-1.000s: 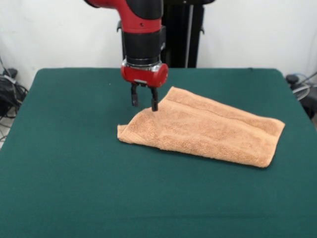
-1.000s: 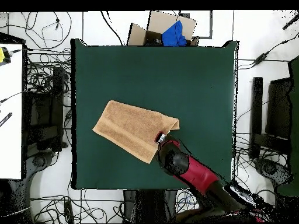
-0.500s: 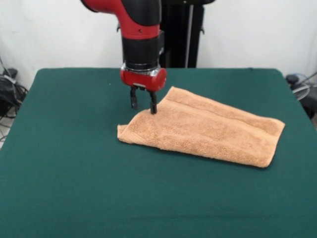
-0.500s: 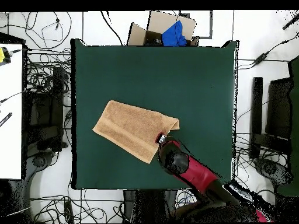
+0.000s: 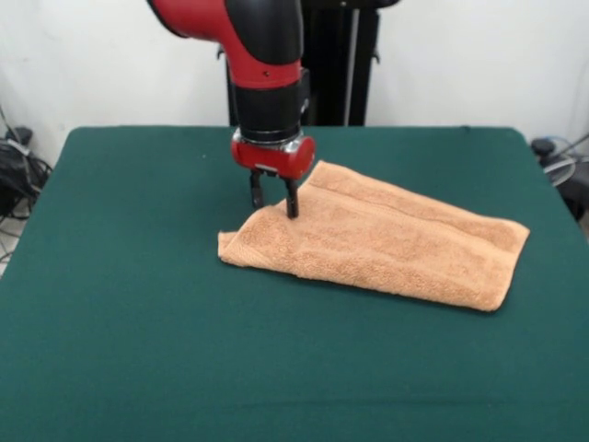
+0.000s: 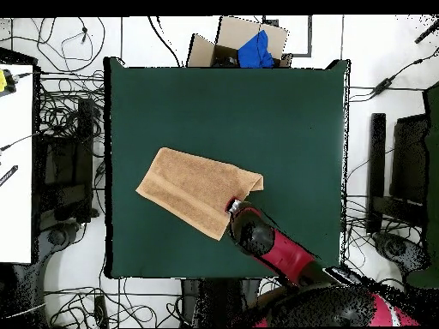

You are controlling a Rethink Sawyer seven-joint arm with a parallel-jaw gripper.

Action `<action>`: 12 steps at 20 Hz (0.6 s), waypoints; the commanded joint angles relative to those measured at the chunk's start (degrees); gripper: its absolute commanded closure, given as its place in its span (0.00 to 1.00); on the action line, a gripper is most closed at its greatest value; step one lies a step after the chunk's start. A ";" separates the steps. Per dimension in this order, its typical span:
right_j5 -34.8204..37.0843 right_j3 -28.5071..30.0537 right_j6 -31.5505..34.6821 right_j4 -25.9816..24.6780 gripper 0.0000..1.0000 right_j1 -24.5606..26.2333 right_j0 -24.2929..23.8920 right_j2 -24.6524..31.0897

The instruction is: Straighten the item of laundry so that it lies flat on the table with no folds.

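Note:
The item of laundry (image 5: 386, 241) is an orange-tan towel folded over on itself, lying right of centre on the green table (image 5: 138, 322). Its folded corner points left in the front view. My gripper (image 5: 274, 206) hangs from the red arm at the towel's far left edge, open, with its fingertips (image 5: 292, 210) down at the cloth. One fingertip is on the towel and the other is just off its edge. In the overhead view the towel (image 6: 195, 188) lies at an angle, left of the table's (image 6: 257, 111) middle. There the gripper (image 6: 231, 206) shows at the towel's lower right edge, mostly hidden by the arm.
A cardboard box (image 6: 231, 43) with a blue item (image 6: 255, 50) stands beyond the table's top edge in the overhead view. Cables cover the floor all round. A white surface (image 6: 15, 163) lies off the left side.
The gripper has moved a little to the right in the front view and lowered, from just above the towel's edge to touching it. The towel has not moved.

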 commanded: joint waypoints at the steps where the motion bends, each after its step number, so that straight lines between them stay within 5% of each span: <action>1: -1.66 -5.07 10.13 -0.83 0.00 1.91 0.78 0.99; 7: -3.53 -5.84 10.11 -1.51 0.00 2.19 1.42 0.26; 8: -3.83 -5.88 10.18 -1.55 1.00 2.13 1.57 0.10; 12: -3.33 -5.10 11.27 -0.34 1.00 1.49 2.06 0.03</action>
